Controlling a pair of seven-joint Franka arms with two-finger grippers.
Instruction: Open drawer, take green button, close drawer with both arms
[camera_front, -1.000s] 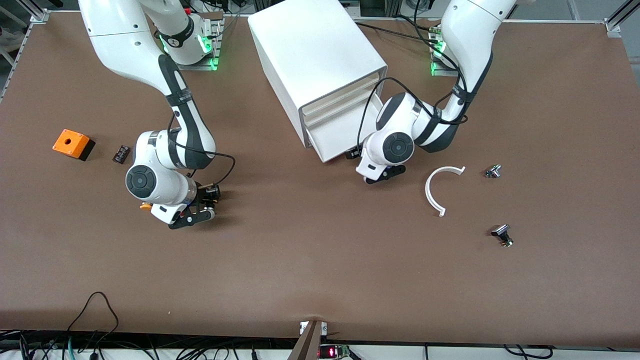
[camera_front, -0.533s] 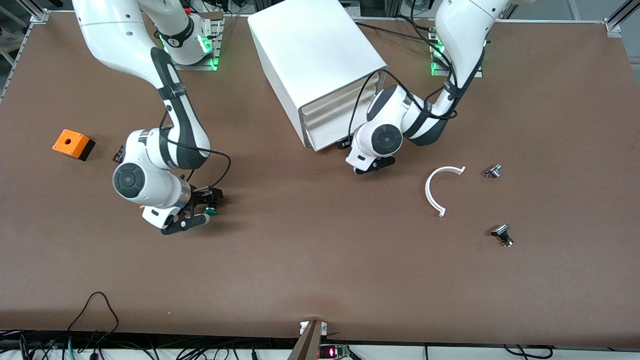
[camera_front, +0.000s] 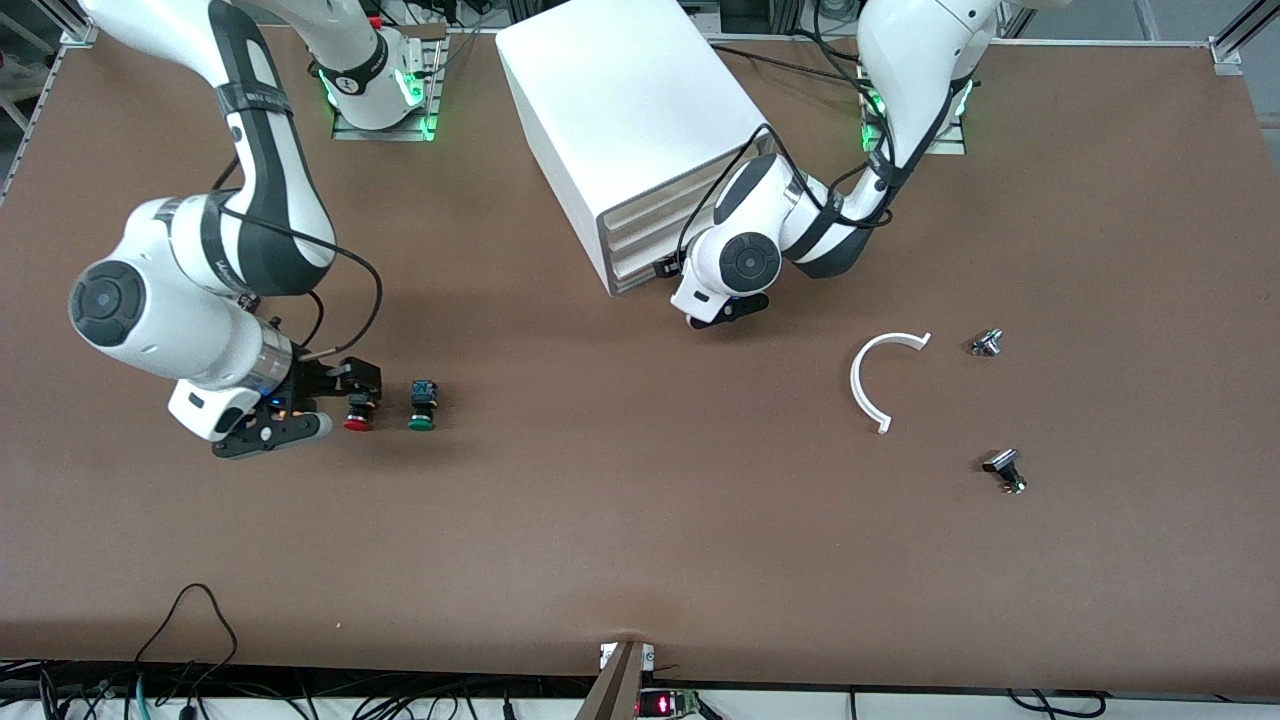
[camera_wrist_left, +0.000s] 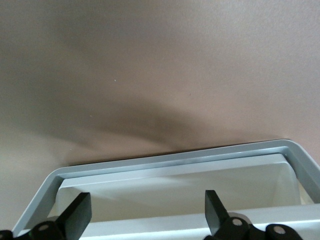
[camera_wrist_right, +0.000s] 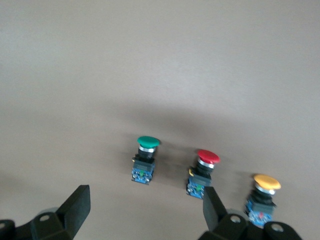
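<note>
The green-capped button (camera_front: 421, 405) stands free on the table next to the red-capped button (camera_front: 357, 411); it also shows in the right wrist view (camera_wrist_right: 147, 160). My right gripper (camera_front: 328, 403) is open and empty, raised over the table beside the red button, and shows in its own view (camera_wrist_right: 145, 215). The lowermost drawer (camera_front: 640, 272) sits pushed into the white cabinet (camera_front: 620, 90). My left gripper (camera_front: 670, 268) is open in front of the drawer's cream face (camera_wrist_left: 175, 195), and shows in its own view (camera_wrist_left: 147, 220).
The red button (camera_wrist_right: 205, 172) and a yellow-capped button (camera_wrist_right: 262, 197) stand in a row with the green one. A white curved piece (camera_front: 866, 405) and two small dark parts (camera_front: 987, 343) (camera_front: 1003, 468) lie toward the left arm's end.
My right gripper let go of the green button and drew back, rising toward the right arm's end. My left gripper pushed the open drawer into the cabinet.
</note>
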